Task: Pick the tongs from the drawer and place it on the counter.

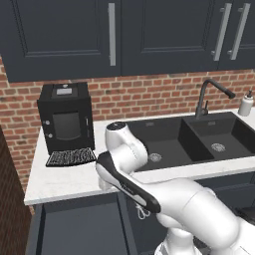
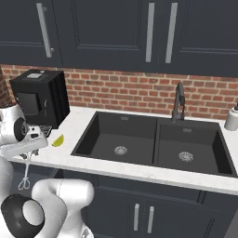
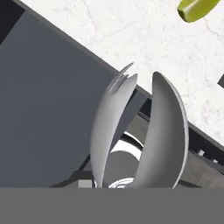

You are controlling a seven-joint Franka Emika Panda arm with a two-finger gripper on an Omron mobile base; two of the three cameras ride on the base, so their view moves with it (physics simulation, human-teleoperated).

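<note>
The silvery tongs (image 3: 140, 131) rise from the bottom of the hand view as two curved blades, over the edge between the dark drawer (image 3: 43, 113) and the white counter (image 3: 131, 39). In the right base view the tongs (image 2: 25, 173) hang loop-end down from my gripper (image 2: 29, 157), in front of the counter's (image 2: 79, 160) pale edge. The gripper is shut on them; its fingertips are hidden. In the left base view the drawer (image 1: 74, 224) stands pulled out, and the tongs' wire loop (image 1: 143, 213) peeks out under my forearm.
A small green fruit (image 2: 58, 140) lies on the counter near the tongs, also at the top of the hand view (image 3: 197, 8). A black coffee machine (image 1: 65, 119) stands at the counter's left end. The black double sink (image 2: 153, 144) with its tap (image 2: 179, 102) lies to the right.
</note>
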